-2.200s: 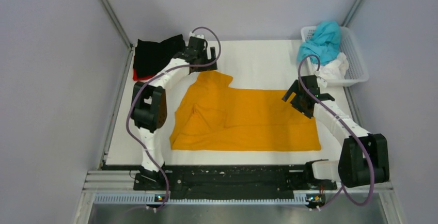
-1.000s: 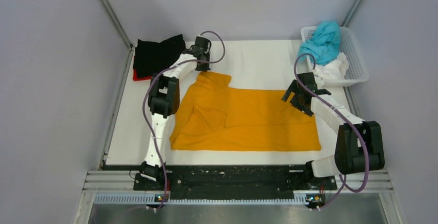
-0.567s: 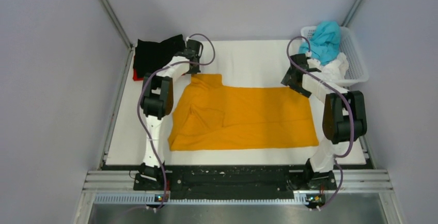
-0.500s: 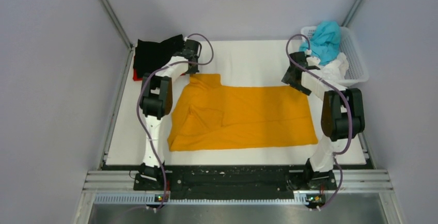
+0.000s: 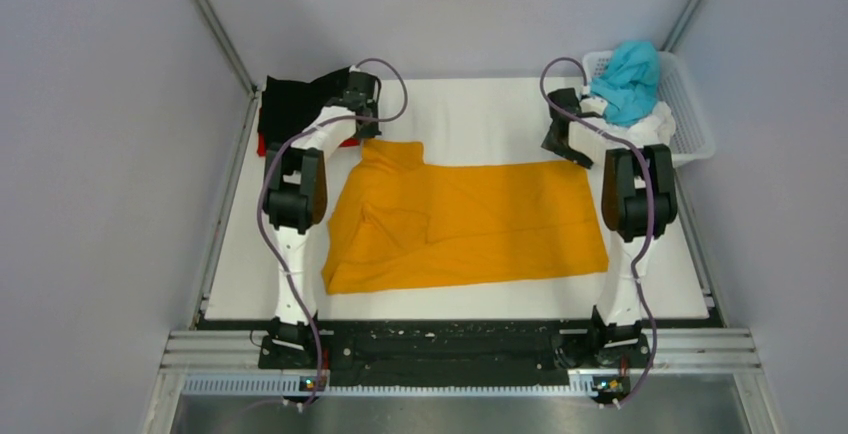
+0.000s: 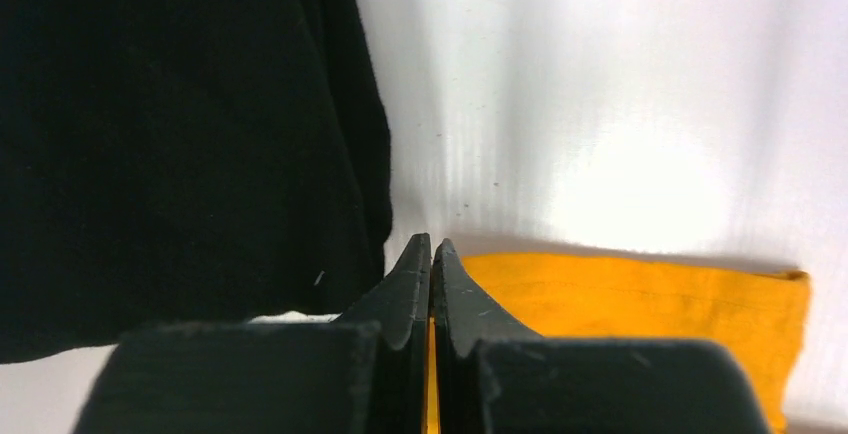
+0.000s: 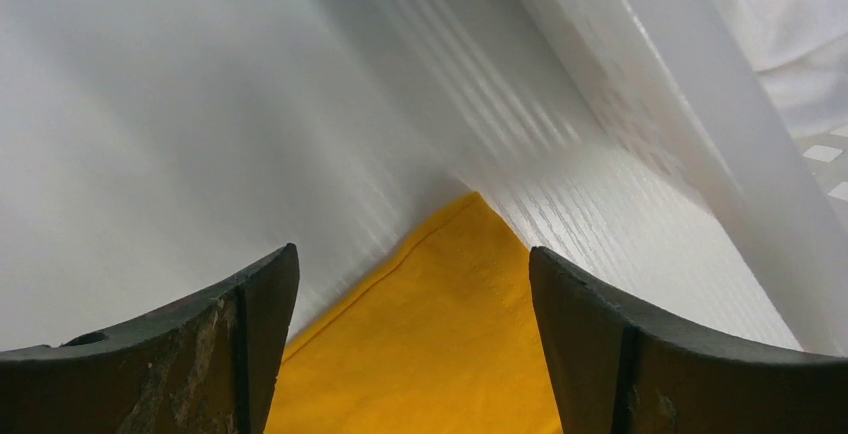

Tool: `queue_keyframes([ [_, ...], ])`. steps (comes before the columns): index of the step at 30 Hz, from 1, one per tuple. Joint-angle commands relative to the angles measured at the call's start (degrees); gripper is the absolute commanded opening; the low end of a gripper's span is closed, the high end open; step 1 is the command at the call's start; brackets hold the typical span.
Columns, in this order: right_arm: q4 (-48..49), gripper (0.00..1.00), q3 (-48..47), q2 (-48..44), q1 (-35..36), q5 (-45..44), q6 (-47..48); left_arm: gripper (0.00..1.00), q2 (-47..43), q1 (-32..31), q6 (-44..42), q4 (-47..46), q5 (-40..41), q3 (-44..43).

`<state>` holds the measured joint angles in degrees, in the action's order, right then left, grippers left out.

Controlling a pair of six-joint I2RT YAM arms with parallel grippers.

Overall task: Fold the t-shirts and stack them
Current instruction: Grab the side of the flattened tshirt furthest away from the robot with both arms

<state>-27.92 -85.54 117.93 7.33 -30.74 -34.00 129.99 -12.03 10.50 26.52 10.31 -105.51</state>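
Both arms now sit farther out, at the orange t-shirt's [image 5: 470, 219] far corners: left gripper [image 6: 431, 246] is pinched shut, seemingly on cloth (orange sliver between), while right gripper [image 7: 412, 252] gapes empty, the corner just ahead.

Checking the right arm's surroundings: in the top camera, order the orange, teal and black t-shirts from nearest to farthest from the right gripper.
From the right gripper:
1. orange t-shirt: its far-right corner lies right at the open jaws.
2. teal t-shirt: in the basket, just to its right.
3. black t-shirt: across the table, far-left corner.
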Motion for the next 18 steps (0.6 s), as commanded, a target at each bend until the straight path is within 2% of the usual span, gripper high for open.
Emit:
queue_keyframes([
  [1,-0.8,0.83,-2.2,1.3,-0.6,-3.6,1.0,0.0,-5.6,0.2,-0.1,-2.7,-5.1,0.4],
  [7,-0.7,0.68,1.7,0.1,-0.6,-3.1,0.7,0.0,-10.1,0.0,1.8,-4.0,-8.7,3.0],
  [15,0.3,0.64,3.9,0.1,-0.7,-2.1,0.3,0.0,-15.9,-0.3,2.3,-6.0,-11.7,8.5],
  [18,-0.6,0.58,3.8,-0.2,-0.7,-1.5,-0.2,0.0,-17.0,-0.4,2.7,-6.0,-12.1,9.7],
])
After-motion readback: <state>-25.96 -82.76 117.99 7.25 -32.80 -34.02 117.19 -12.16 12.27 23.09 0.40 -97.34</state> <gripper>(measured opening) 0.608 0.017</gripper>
